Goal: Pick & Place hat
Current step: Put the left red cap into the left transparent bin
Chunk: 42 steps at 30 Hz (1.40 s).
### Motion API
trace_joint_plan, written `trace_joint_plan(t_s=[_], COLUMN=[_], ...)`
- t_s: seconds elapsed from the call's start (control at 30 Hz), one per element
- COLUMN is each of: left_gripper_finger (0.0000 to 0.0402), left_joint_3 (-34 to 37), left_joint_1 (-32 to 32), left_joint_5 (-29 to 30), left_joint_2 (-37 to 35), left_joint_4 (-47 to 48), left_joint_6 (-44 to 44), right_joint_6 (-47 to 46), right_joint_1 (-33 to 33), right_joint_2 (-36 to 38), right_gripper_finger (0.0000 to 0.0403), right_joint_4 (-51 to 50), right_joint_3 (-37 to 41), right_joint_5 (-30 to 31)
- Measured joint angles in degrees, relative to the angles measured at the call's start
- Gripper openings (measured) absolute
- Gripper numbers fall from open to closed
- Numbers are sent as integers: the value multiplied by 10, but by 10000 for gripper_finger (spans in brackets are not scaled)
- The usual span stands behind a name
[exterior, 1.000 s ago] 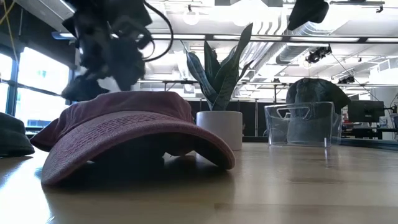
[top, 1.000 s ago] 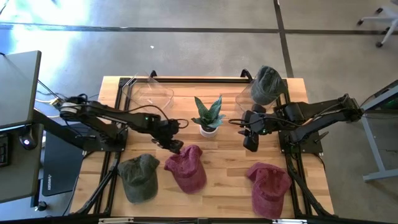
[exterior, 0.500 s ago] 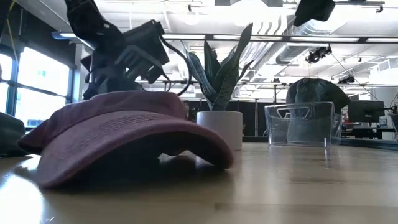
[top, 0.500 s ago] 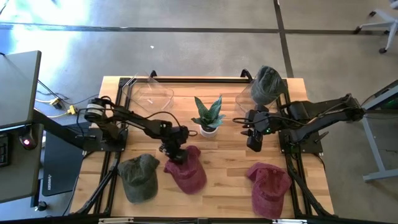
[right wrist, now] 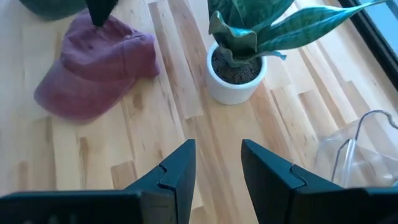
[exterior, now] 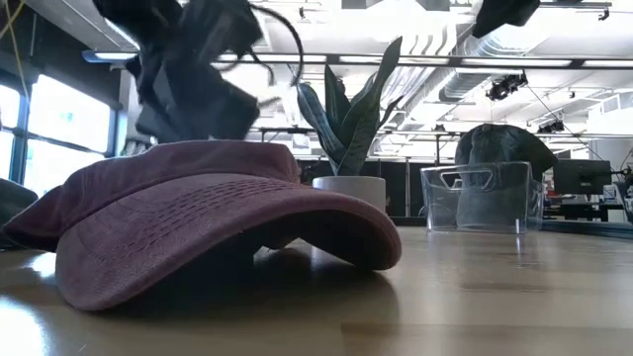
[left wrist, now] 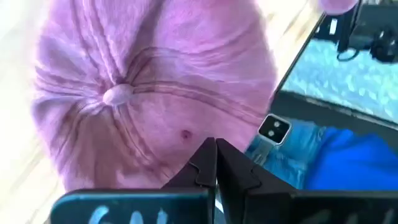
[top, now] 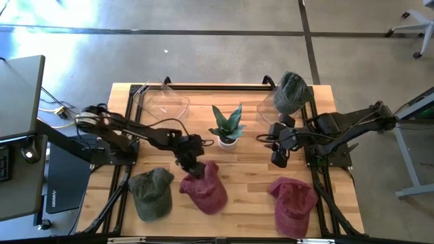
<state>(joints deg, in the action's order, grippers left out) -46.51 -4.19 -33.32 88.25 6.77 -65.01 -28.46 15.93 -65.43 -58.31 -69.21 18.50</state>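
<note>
A maroon hat (top: 205, 188) lies crown up on the wooden table (top: 244, 173), near its middle, brim toward the near edge; it fills the low view (exterior: 198, 208). My left gripper (top: 192, 167) is at the hat's far-left side, slanting down, shut on the crown (left wrist: 124, 93). My right gripper (top: 279, 160) hangs open over bare wood right of the plant, touching nothing (right wrist: 217, 168). My left gripper's fingers (left wrist: 236, 177) meet on the crown's cloth (left wrist: 198, 138), between the top button and the crown's lower edge. They come slanting down from the table's far left. How much cloth is pinched is hidden by the fingertips. The hat rests on the table.
A green hat (top: 150, 194) lies near left and a second maroon hat (top: 293, 205) near right. A potted plant (top: 227, 127) stands at the centre back. A clear bin (top: 163, 102) is far left; another far right holds a green hat (top: 291, 93).
My left gripper has shifted sideways over the maroon hat's crown and shut there. The hat has slid a little toward the near edge and turned slightly, brim still on the table.
</note>
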Motion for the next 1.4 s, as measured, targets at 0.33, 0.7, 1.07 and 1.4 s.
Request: trace_joint_plan(t_s=[0.33,0.7,1.07,1.4], left_gripper_finger=[89,237,81,3], left_joint_3=[-14,25,32,28], left_joint_1=[-7,-7,-11,-11], left_joint_5=[37,-7,-53,-28], left_joint_2=[-52,15,80,-5], left_joint_4=[200,135,49,45], left_joint_6=[-21,-94,-67,-53], right_joint_6=[-2,-7,-26,-37], right_joint_1=[0,0,0,0], right_joint_2=[0,0,0,0], right_gripper_finger=[124,124,124,124], right_joint_4=[8,21,20,20], right_joint_3=[0,0,0,0], right_joint_5=[27,52,36,23])
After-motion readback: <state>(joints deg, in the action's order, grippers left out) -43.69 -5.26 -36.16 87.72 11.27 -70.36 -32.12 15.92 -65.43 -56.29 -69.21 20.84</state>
